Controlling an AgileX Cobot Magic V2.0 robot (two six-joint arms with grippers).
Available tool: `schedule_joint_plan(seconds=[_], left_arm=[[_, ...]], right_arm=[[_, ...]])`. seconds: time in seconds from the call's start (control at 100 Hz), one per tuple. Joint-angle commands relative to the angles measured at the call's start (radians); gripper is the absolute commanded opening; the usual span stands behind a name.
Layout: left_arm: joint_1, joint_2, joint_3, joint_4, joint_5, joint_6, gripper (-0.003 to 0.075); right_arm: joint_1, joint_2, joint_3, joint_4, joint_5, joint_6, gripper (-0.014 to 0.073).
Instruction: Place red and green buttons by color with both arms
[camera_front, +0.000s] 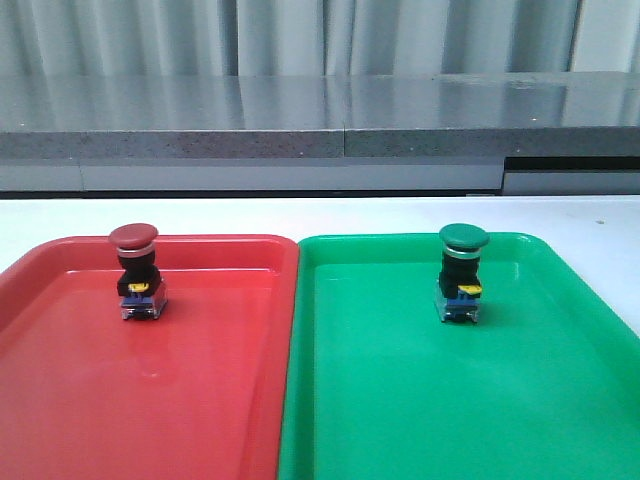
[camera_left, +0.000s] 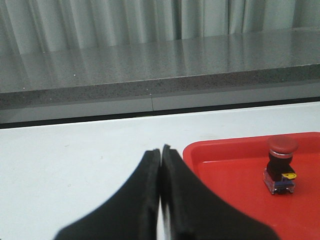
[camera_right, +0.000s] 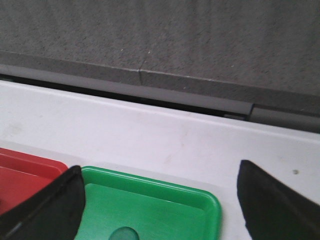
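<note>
The red button (camera_front: 136, 270) stands upright in the red tray (camera_front: 60, 400), near its far left part; the left wrist view also shows this red button (camera_left: 281, 165). The green button (camera_front: 461, 272) stands upright in the green tray (camera_front: 560, 420); only its green cap (camera_right: 124, 234) shows in the right wrist view. My left gripper (camera_left: 161, 150) is shut and holds nothing, over the white table beside the red tray's corner. My right gripper (camera_right: 158, 180) is open, wide apart above the green tray's far end. Neither arm appears in the front view.
Both trays lie side by side on a white table (camera_front: 330, 215), edges touching. A grey stone ledge (camera_front: 320, 130) runs along the far side, with pale curtains behind it.
</note>
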Motion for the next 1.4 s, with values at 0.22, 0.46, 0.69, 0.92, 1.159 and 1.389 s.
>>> schedule_joint_plan(seconds=[0.22, 0.46, 0.69, 0.92, 1.159, 1.389], left_arm=[[0.001, -0.031, 0.024, -0.009, -0.084, -0.001, -0.0019], [0.001, -0.031, 0.024, -0.009, -0.084, -0.001, -0.0019], [0.001, -0.031, 0.024, -0.009, -0.084, -0.001, -0.0019], [0.001, -0.031, 0.024, -0.009, -0.084, -0.001, -0.0019], [0.001, -0.031, 0.024, -0.009, -0.084, -0.001, -0.0019], [0.001, -0.031, 0.024, -0.009, -0.084, -0.001, -0.0019]], right_arm=[[-0.041, -0.352, 0.187, -0.064, -0.025, -0.012, 0.0614], [-0.041, -0.635, 0.448, -0.065, -0.033, -0.012, 0.0614], [-0.041, -0.852, 0.583, -0.065, -0.026, -0.012, 0.0614], [-0.041, -0.884, 0.595, -0.065, -0.028, -0.012, 0.0479], [-0.041, -0.884, 0.595, -0.065, -0.028, -0.012, -0.0077], [-0.041, -0.884, 0.595, -0.065, -0.027, -0.012, -0.0067]])
